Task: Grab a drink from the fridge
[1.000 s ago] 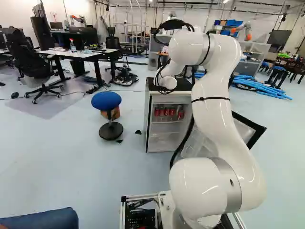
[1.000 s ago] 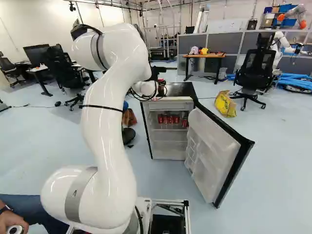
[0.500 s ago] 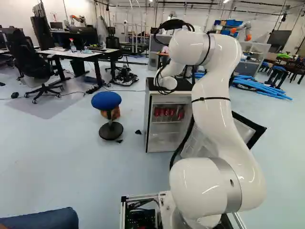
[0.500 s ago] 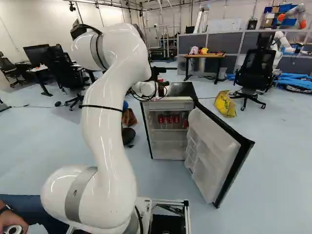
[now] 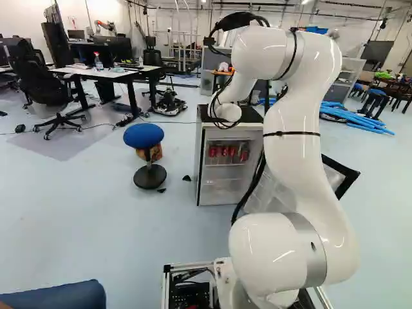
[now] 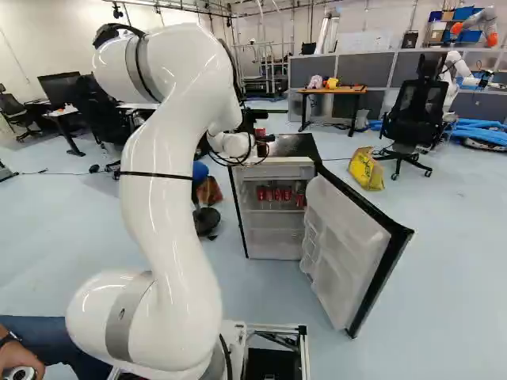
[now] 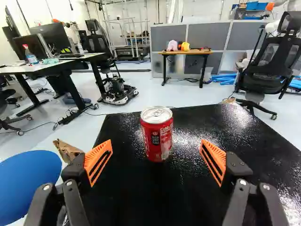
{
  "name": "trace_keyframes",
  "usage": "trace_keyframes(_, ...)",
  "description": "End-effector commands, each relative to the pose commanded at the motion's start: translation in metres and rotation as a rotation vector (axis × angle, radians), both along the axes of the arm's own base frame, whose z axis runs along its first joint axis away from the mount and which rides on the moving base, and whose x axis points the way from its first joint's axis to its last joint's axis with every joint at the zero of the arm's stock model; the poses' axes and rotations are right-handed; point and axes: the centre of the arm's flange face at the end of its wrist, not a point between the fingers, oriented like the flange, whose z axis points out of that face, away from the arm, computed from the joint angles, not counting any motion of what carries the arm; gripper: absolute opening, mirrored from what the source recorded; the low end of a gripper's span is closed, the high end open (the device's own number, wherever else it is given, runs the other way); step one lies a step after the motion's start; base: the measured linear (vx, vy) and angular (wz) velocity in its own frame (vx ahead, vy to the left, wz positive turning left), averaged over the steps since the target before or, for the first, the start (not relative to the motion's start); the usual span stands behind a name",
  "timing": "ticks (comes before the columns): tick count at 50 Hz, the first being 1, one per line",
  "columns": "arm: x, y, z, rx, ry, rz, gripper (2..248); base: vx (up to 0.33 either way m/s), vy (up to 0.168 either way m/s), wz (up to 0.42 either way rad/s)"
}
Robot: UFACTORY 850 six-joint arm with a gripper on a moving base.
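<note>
At the fridge's top in the right base view is my gripper (image 6: 263, 141), partly hidden by the wrist and cables. In the wrist view the gripper (image 7: 155, 162) stands wide open, its orange pads apart. A red can (image 7: 156, 134) stands upright on the black fridge top (image 7: 136, 197), just ahead of the fingers and centred between their lines, touched by neither. The fridge (image 6: 273, 172) has its door (image 6: 344, 253) swung open to the right. Several red cans (image 6: 274, 194) stand on its upper shelf.
A blue stool (image 5: 143, 135) stands left of the fridge. Farther off are a desk (image 5: 109, 73), an office chair (image 6: 412, 119), a yellow bag (image 6: 366, 169) and another robot (image 6: 457, 67). A person's hand (image 6: 17, 360) shows near the base at the left.
My gripper has opened, and the arm has drawn back towards the base, leaving a can upright on the fridge top. The base, fridge and door have stayed where they were.
</note>
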Motion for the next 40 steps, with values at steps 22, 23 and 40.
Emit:
trace_keyframes(22, -0.045, -0.007, 0.029, 0.0, 0.015, -0.011, 247, 0.0, 0.0, 0.0)
trace_keyframes(23, -0.047, -0.008, 0.03, -0.001, 0.017, -0.012, 247, 0.0, 0.0, 0.0)
trace_keyframes(40, -0.081, -0.02, 0.047, -0.006, 0.063, -0.02, 247, 0.0, 0.0, 0.0)
